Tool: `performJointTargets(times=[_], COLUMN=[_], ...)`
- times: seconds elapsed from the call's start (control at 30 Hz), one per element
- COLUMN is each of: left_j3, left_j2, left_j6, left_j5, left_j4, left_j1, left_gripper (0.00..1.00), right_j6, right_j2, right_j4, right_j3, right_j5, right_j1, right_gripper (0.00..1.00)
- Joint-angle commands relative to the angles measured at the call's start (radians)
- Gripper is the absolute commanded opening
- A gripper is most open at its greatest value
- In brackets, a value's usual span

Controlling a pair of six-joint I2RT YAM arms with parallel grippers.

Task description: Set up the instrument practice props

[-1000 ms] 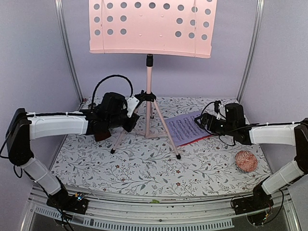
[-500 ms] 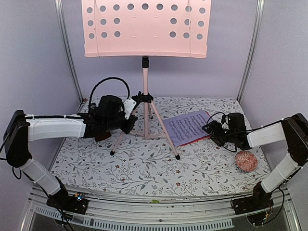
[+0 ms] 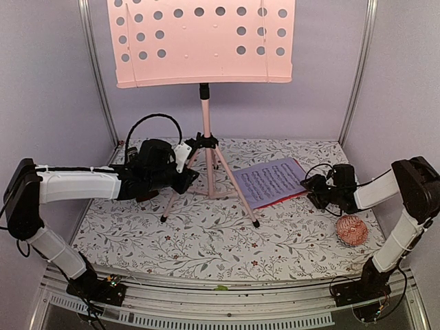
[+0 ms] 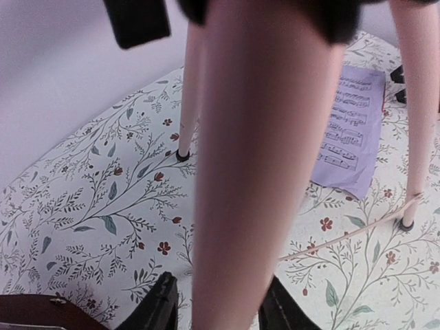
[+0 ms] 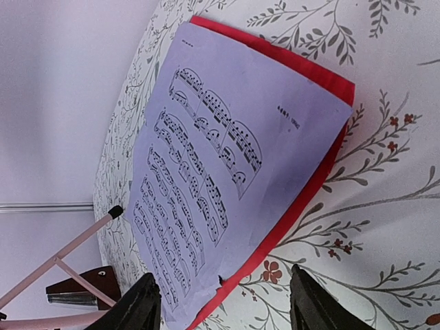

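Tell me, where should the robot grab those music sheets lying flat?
Probably by the right-hand edge of the sheets, where the red one peeks out under the lilac. They lie flat on the table, so come in low from the right, one jaw sliding underneath; the right gripper faces that edge, open.

Pale lilac walls (image 3: 48,89) and metal corner posts (image 3: 97,75) enclose a floral-patterned table (image 3: 206,237).

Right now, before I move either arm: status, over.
Left gripper open, straddling a pink music stand leg. Right gripper open at the edge of the lilac sheet and red sheet, nothing held. Pink knitted ball beside right arm.
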Motion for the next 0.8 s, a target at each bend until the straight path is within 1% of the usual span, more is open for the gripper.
performJointTargets(times=[0.0,0.07,0.2,0.47,0.77], left_j3=[-0.026,-0.027,-0.028,-0.027,-0.027], left_j2=[-0.025,-0.031,-0.05,-0.088,-0.127], left_j6=[-0.038,-0.042,-0.055,-0.077,-0.092], left_j5=[-0.001,0.001,0.005,0.025,0.035], left_j4=[-0.006,-0.005,-0.006,-0.02,-0.036], left_j1=[0.014,0.014,0.014,0.015,0.015], left_gripper=[0.44,0.48,0.51,0.51,0.52], right_j6=[0.03,0.033,0.039,0.05,0.051], right_j2=[0.035,0.046,0.077,0.146,0.145], right_j4=[0.047,0.045,0.045,0.044,0.012], right_j3=[0.035,0.047,0.072,0.131,0.129], right_j5=[-0.026,-0.013,-0.008,-0.024,-0.006], right_j1=[-0.002,-0.004,-0.02,-0.042,-0.045], right_gripper=[0.63,0.62,0.58,0.54,0.54])
